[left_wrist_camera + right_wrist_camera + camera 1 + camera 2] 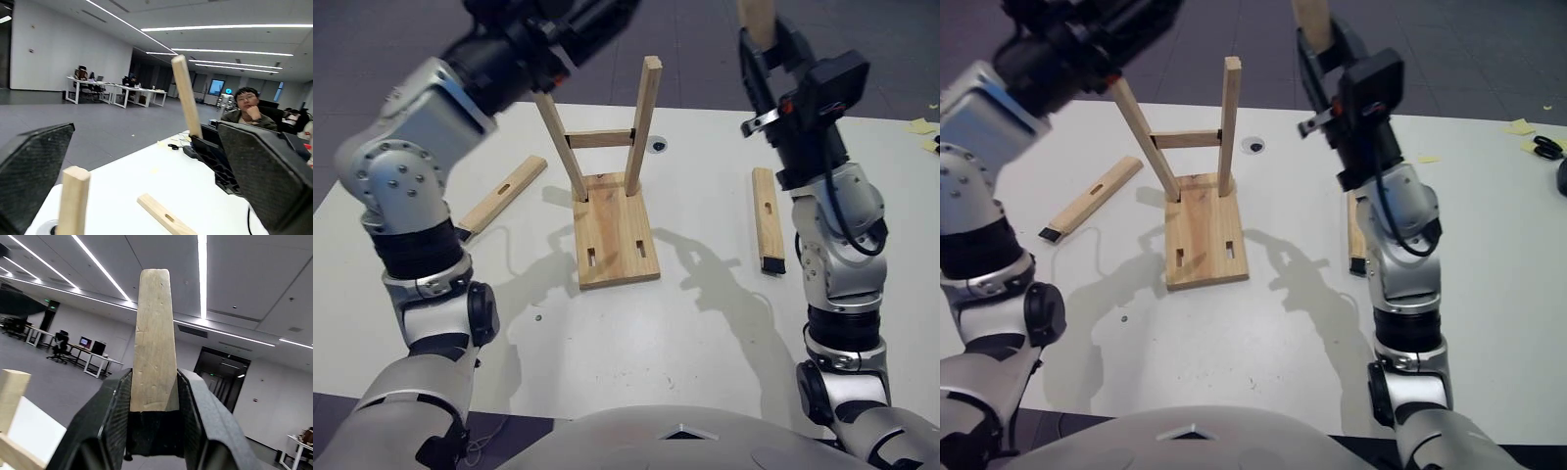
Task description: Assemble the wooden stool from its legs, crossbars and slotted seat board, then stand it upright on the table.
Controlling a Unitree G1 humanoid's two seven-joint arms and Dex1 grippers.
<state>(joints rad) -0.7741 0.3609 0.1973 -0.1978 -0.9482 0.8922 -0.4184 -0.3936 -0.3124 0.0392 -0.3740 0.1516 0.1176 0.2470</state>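
The slotted seat board [613,238] lies flat on the white table [636,333]. Two legs stand up from its far end, the left leg [562,149] tilted and the right leg [644,125] upright. A crossbar [600,138] joins them. My left gripper [146,127] hovers open above and beyond the standing legs, its pads [34,171] wide apart. My right gripper [154,406] is raised above the table's right side, shut on another leg [154,333] that points upward. Two slotted pieces lie loose on the table, one at the left [501,196] and one at the right [768,230].
A round cable hole [658,145] sits in the table just behind the right upright leg. Yellow paper scraps [920,125] lie at the far right edge. A small dark speck [537,317] marks the table in front of the seat board.
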